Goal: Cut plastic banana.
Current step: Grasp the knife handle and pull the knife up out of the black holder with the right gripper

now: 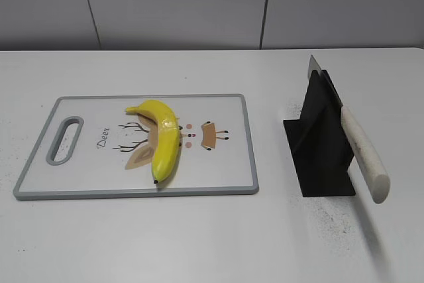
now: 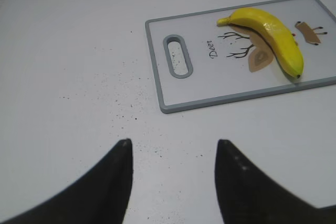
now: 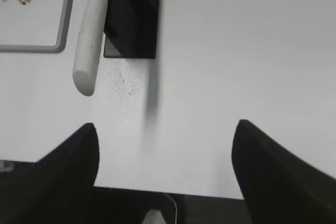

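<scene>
Knife [image 1: 361, 150] blade hidden in holder [image 1: 321, 144].

A white table [image 1: 199, 236] carries everything here, its surface matte and marked with fine dark specks, thickest in front of the black stand and off the handle end of the board. A grey-rimmed white cutting board [image 1: 232, 177] lies flat on the left half, its slotted handle toward the left edge and a deer drawing printed on it. Well apart to the right, a black knife stand [image 1: 321, 150] sits directly on the tabletop, with a flat base plate resting on the surface. A grey panelled wall rises behind the far edge.
</scene>
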{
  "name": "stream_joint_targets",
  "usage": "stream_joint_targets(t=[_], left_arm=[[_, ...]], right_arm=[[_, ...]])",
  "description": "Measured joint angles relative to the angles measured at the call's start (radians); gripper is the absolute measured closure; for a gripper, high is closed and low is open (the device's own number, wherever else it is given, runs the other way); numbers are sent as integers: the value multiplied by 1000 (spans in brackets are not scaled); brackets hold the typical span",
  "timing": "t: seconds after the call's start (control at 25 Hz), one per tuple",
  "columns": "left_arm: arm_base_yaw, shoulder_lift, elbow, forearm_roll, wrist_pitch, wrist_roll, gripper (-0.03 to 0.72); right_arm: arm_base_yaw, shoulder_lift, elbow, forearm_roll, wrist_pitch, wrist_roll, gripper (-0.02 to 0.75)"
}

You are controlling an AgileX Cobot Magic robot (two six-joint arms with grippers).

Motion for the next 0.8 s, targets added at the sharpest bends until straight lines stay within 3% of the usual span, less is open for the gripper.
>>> stream_joint_targets(t=[0.24, 0.56, 0.8], left_arm=[[0, 0, 0, 0, 0, 0, 208], [0, 0, 0, 0, 0, 0, 211], [0, 0, 0, 1, 0, 0, 210]], right_arm=[[70, 294, -149, 8, 77, 2, 144], [311, 598, -283, -37, 43, 84, 144], [329, 764, -301, -45, -24, 129, 146]])
